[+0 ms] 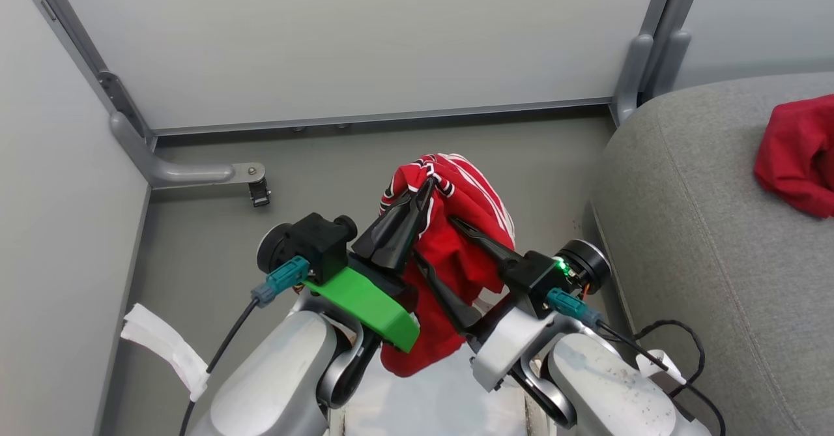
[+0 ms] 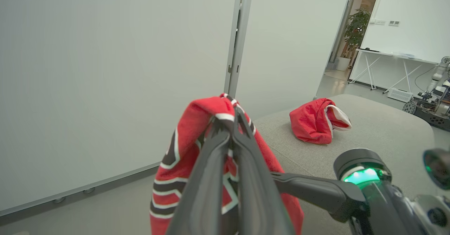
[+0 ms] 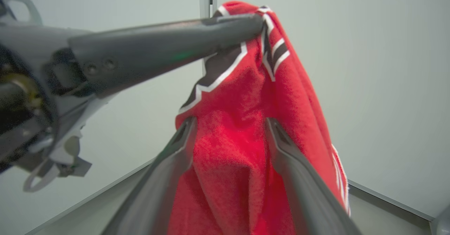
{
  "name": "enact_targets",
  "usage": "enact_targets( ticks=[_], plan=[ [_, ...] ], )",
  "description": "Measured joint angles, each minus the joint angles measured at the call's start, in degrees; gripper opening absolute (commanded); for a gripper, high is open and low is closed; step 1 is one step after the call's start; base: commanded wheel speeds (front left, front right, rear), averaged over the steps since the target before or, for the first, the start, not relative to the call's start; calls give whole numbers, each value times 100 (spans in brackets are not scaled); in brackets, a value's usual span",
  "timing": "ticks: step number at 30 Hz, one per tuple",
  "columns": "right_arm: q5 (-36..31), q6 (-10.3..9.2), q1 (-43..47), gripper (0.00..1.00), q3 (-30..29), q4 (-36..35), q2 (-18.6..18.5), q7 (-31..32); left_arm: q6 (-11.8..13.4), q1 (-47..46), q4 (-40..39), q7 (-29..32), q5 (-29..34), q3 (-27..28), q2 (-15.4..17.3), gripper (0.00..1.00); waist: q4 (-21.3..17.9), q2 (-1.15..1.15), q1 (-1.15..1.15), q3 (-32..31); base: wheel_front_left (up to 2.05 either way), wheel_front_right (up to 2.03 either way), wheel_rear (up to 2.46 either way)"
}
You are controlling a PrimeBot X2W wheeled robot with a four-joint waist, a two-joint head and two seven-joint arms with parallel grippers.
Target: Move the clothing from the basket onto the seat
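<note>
Holding arm: left gripper (image 1: 428, 187) was raised, fingers pinched on the red garment (image 1: 456, 253).
Right gripper (image 3: 230, 122): fingers stood apart, flanking it.

A robotics lab inside an office is indicated: a grey seat (image 2: 383, 133) is bordered by white partition panels (image 1: 352, 38) on metal posts (image 1: 638, 71), and beyond them a potted plant (image 2: 357, 26), a trestle table (image 2: 386, 57) and another wheeled robot (image 2: 430, 103) are seen.
</note>
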Motion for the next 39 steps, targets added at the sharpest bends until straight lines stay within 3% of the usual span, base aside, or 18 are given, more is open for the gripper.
enact_targets(
  ticks=[5,6,7,8,17,18,19,28,39],
  plan=[
    [153,0,-208,100,1,617,-1,-1,0,-9,-14,0,-81,-192,-36,0,170,0,0,25,0,0,0],
    [201,0,-229,90,25,722,-4,-1,0,-10,-25,0,-100,-223,-48,0,209,0,0,29,0,0,0],
    [286,0,-238,33,34,787,-4,0,0,-12,-32,0,-108,-254,-60,0,239,0,0,33,0,0,0],
    [361,0,-254,0,48,835,-3,0,0,-13,-37,0,-127,-282,-70,0,277,0,0,37,0,0,0],
    [576,0,-331,0,-142,801,-1,0,0,-14,-3,-3,-165,-193,-37,0,323,0,0,68,0,0,0],
    [567,0,-331,0,-175,776,-1,0,0,-7,22,-3,-159,-186,-34,25,296,0,0,69,0,0,0],
    [554,0,-328,0,-202,744,-3,0,0,-4,31,-3,-157,-159,-35,100,260,0,0,70,0,0,0],
    [385,0,-40,0,-582,330,-3,0,0,166,137,-3,8,102,52,100,-343,0,0,116,0,0,0],
    [238,0,298,0,-1014,-85,-9,0,0,419,90,-4,209,240,101,100,-1702,0,0,206,0,0,0]
  ],
)
